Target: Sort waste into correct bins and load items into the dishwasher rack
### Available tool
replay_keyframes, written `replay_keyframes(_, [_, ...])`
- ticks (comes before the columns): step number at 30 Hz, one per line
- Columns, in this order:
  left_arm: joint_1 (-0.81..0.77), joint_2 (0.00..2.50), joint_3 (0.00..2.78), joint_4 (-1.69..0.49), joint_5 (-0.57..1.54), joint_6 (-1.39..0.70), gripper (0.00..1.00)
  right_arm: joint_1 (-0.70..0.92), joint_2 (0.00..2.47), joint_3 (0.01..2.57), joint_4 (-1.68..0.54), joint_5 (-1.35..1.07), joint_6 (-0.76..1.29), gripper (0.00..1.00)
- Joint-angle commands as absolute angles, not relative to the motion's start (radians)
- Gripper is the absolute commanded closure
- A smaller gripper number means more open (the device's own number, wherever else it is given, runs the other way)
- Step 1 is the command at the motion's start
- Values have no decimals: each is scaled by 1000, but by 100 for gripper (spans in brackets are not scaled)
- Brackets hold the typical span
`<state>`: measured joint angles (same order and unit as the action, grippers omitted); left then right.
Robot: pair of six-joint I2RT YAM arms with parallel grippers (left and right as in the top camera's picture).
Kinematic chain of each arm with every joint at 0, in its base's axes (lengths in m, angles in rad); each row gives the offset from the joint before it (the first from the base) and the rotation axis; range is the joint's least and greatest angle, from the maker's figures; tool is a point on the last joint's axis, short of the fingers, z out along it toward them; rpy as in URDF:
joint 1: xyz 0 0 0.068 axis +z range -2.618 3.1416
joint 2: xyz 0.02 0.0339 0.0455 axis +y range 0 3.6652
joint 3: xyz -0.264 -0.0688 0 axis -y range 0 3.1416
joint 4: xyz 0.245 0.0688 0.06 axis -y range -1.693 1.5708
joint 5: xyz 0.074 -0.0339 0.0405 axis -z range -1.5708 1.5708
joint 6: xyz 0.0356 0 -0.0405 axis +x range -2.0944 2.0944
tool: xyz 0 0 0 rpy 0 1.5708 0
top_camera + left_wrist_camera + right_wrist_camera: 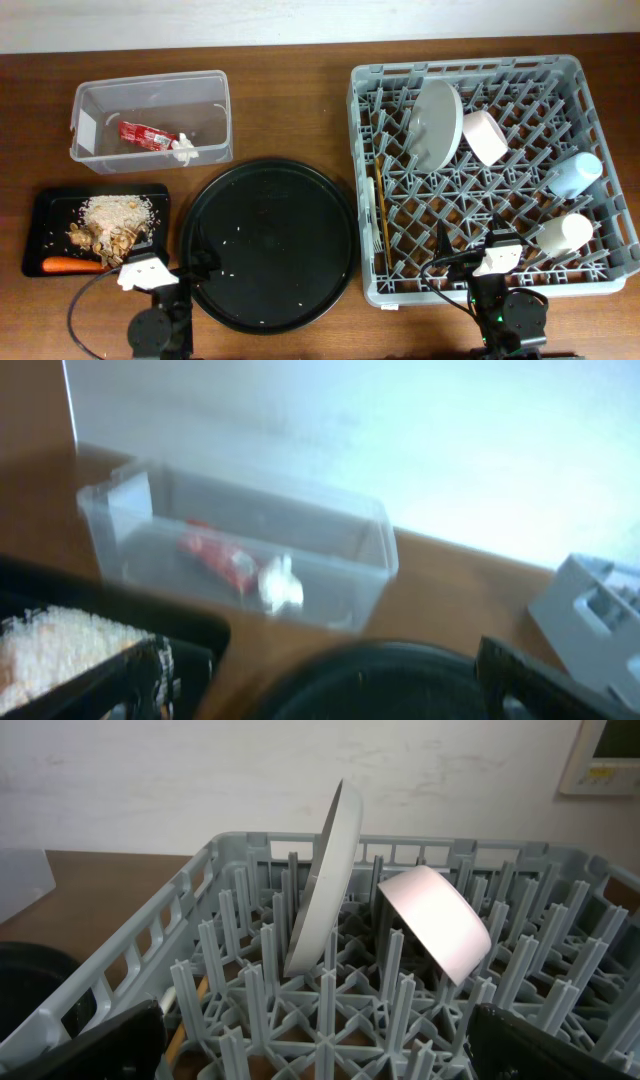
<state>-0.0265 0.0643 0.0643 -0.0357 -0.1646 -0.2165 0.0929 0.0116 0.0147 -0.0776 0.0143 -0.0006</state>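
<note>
- Black-fingered left end effector (335,695) hovers at seven o'clock, fingers wide apart and empty; right end effector (320,1055), at five o'clock, is the same.
- Grey rack (365,180), three o'clock: plate (435,125) on edge, bowl (487,137) tilted, blue cup (575,172), white cup (563,232).
- Clear tub (90,100), ten o'clock: red wrapper (145,135), white paper (184,148).

The left wrist view is blurred: the red snack wrapper (215,555) and crumpled white paper (280,585) in the clear tub (120,510) are smeared. The flat black tray (150,610) and round black tray (380,680) are cut off by its lower edge, the dishwasher rack (590,610) by its right. At the right wrist, the plate (325,880) is hidden low down by pegs (250,990), and the right pincer (310,1020) is seen only as dark finger ends. Overhead, the fork (374,238) and wooden stick (381,200) are thin but can be told apart.
</note>
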Motion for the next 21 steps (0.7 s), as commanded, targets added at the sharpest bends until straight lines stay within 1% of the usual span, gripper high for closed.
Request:
replay_keyframes(1, [-23, 6, 8, -74, -154, -64, 1, 88, 4, 6, -80, 12, -4, 1])
replay_keyframes(21, [-23, 6, 9, -69, -135, -47, 1, 87, 4, 6, -80, 12, -4, 1])
